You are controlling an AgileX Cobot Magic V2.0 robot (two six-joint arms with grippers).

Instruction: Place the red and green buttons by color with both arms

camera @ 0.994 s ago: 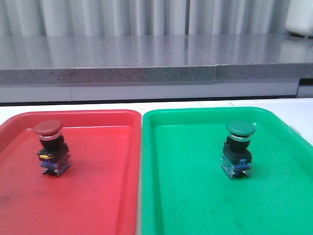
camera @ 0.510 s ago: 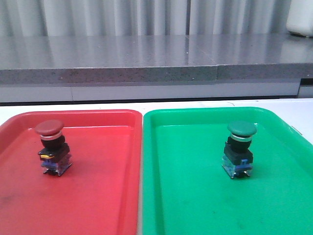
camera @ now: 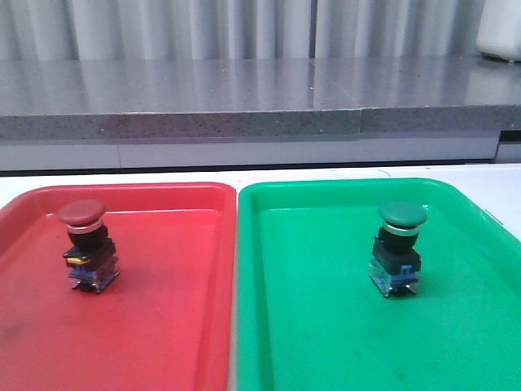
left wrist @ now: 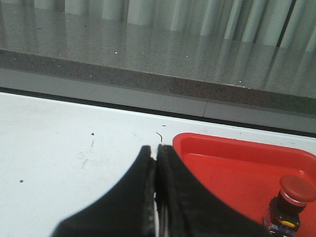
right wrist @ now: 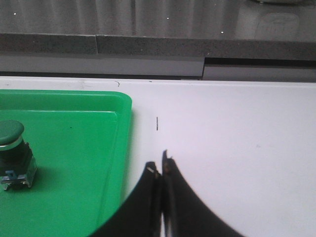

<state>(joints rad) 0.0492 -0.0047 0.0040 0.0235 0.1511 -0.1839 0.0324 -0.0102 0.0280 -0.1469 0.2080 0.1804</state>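
Observation:
The red button [camera: 86,244] stands upright in the red tray [camera: 163,326]. The green button [camera: 398,248] stands upright in the green tray [camera: 326,326]. Neither gripper shows in the front view. In the left wrist view my left gripper [left wrist: 156,150] is shut and empty, over the white table just outside the red tray's [left wrist: 222,158] corner, with the red button [left wrist: 291,200] apart from it. In the right wrist view my right gripper [right wrist: 160,165] is shut and empty, over the table beside the green tray's [right wrist: 89,148] edge, with the green button [right wrist: 12,153] well apart.
The two trays lie side by side on a white table [camera: 244,173]. A grey stone ledge [camera: 244,114] runs along the back, with curtains behind it. A white container [camera: 501,28] stands at the far right of the ledge.

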